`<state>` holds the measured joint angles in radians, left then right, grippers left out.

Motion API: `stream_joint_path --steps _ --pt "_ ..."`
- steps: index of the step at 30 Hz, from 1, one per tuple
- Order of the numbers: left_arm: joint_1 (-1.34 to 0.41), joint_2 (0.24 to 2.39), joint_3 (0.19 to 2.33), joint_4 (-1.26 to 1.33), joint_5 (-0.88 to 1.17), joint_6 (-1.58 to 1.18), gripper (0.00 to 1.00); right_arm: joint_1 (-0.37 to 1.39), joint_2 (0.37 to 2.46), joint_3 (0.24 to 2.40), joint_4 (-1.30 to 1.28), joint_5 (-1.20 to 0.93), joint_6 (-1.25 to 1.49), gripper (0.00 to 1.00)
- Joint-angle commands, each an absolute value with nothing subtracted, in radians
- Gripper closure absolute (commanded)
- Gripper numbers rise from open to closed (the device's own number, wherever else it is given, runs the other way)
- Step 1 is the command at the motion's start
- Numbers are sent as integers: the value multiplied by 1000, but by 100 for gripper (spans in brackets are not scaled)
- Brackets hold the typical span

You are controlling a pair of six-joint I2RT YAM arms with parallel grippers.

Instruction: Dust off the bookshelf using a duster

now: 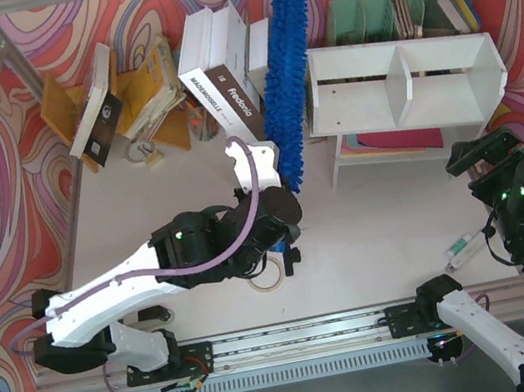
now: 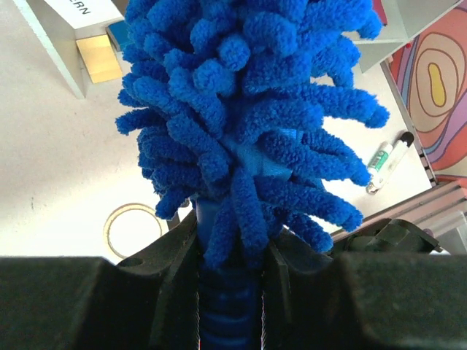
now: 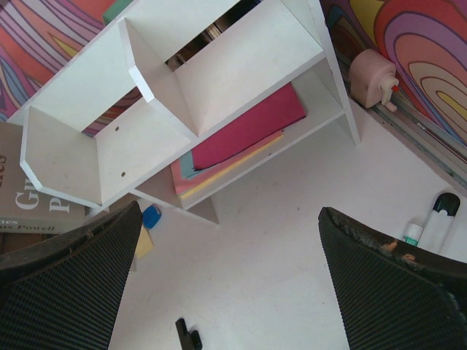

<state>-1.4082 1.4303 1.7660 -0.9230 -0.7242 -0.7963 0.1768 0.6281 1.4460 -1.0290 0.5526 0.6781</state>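
now the left hand (image 2: pixel 230 273) is clamped on the slim handle of the duster (image 1: pixel 286 70), which stands nearly upright between a stack of white books (image 1: pixel 220 71) and the left end of the bookshelf (image 1: pixel 404 79). the right hand (image 3: pixel 233 277) hangs near the shelf's front right, fingers spread wide, holding nothing. coloured paper (image 3: pixel 241 138) lies under the shelf. a tape ring (image 1: pixel 265 279) and a marker (image 1: pixel 464 247) lie on the bench (image 1: pixel 371 238).
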Motion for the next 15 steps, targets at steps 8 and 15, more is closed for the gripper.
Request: stream_joint_path --steps 8,15 --pt "-1411 1414 1632 -850 -707 -844 100 184 619 1443 -1015 558 682 6" --pt "-1412 1434 1683 -878 -714 -821 100 183 622 1449 -1008 549 678 6"
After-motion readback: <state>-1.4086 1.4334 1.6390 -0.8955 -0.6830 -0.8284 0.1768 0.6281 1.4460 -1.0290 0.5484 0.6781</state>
